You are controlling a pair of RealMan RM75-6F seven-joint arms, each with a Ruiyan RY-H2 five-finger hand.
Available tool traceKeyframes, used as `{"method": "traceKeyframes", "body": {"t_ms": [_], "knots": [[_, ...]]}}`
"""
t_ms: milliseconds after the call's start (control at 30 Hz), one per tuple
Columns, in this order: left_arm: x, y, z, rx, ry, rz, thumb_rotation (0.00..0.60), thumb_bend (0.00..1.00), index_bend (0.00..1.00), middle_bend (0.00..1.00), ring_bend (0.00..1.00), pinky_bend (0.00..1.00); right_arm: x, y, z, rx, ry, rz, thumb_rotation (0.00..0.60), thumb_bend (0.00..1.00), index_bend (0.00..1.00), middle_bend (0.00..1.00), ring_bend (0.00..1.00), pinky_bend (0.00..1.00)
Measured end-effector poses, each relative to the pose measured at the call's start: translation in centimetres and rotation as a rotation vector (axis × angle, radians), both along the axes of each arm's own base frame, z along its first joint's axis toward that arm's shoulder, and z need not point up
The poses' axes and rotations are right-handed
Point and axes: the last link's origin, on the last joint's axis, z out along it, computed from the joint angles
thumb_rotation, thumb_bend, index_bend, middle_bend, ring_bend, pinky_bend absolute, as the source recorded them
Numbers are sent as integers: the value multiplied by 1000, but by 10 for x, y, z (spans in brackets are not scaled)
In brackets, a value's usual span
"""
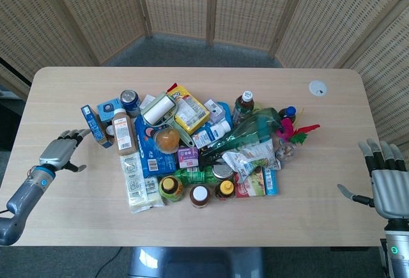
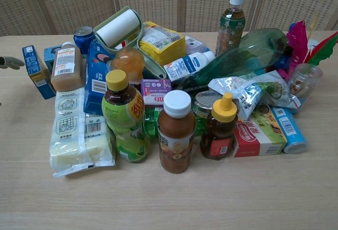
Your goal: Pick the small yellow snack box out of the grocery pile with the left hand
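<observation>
A small box (image 1: pixel 90 123) with blue faces and a yellow side stands at the pile's left edge; in the chest view this box (image 2: pixel 35 71) leans a little. A yellow snack pack (image 1: pixel 186 107) lies on top of the pile beside a lint roller (image 1: pixel 160 110). My left hand (image 1: pixel 57 153) is open on the table left of the pile, its fingertips (image 1: pixel 77 134) just short of the blue-and-yellow box. Only one fingertip (image 2: pixel 10 61) shows in the chest view. My right hand (image 1: pixel 387 187) is open at the table's right edge, far from the pile.
The grocery pile fills the table's middle: a brown drink bottle (image 1: pixel 123 131), a blue can (image 1: pixel 130 99), a white noodle pack (image 1: pixel 137 181), a green bottle (image 1: pixel 243 107), a green bag (image 1: pixel 255 128) and several jars in front (image 1: pixel 199 195). A white disc (image 1: pixel 317 87) sits at the far right.
</observation>
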Motion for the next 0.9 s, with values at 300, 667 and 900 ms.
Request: {"method": "traceKeyframes", "body": {"t_ms": [300, 667, 900], "knots": [[12, -4, 0, -11, -68, -19, 600, 287, 0, 0, 0, 0, -1, -1, 0, -2, -1, -7, 342, 178, 44, 36, 0, 0], [8, 24, -5, 21, -37, -10, 600, 287, 0, 0, 0, 0, -2, 1, 1, -6, 6, -19, 348, 178, 44, 36, 0, 0], [9, 19, -17, -27, -36, -13, 600, 288, 0, 0, 0, 0, -1, 1, 1, -7, 11, -20, 345, 178, 44, 36, 0, 0]]}}
